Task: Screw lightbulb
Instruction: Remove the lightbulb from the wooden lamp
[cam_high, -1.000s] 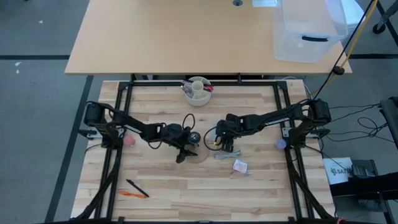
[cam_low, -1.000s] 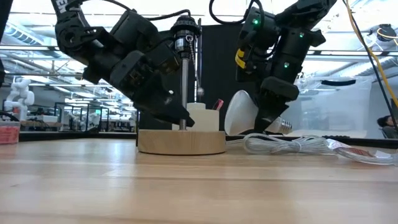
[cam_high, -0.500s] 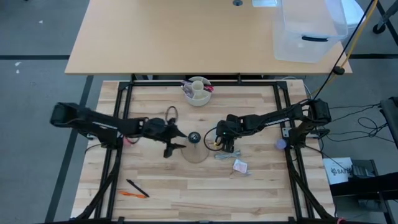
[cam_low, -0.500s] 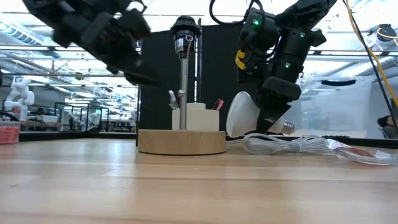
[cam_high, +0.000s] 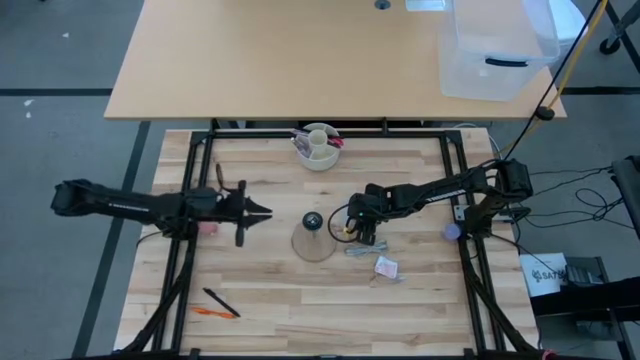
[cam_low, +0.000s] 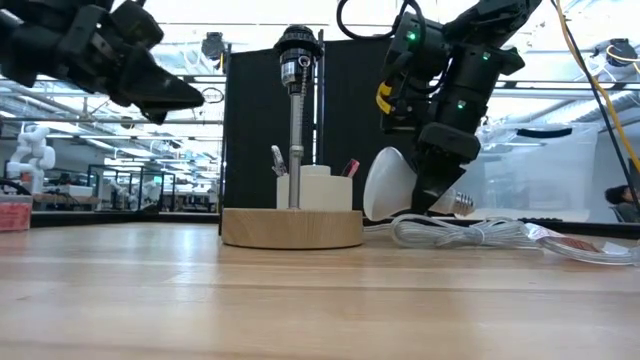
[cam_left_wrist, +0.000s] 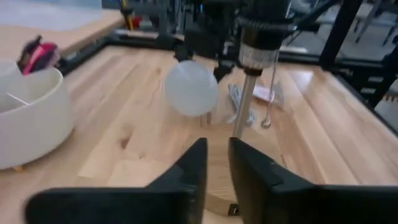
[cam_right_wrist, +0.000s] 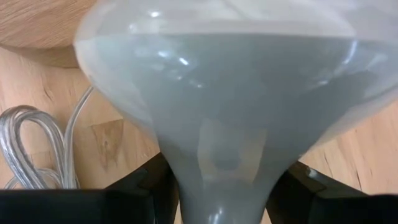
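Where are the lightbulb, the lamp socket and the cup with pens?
lightbulb (cam_low: 388, 186), low view, on its white dome.
lamp socket (cam_low: 299, 45), low view, on the black top of the pole.
cup with pens (cam_high: 318, 147), high view, on its cream rim.

Left gripper (cam_high: 262, 212) nearly closed, raised; right gripper (cam_high: 362, 232) clamped, low.

wooden table (cam_high: 400, 310) carries lamp base (cam_high: 312, 243), cup (cam_high: 318, 146) (pens inside).
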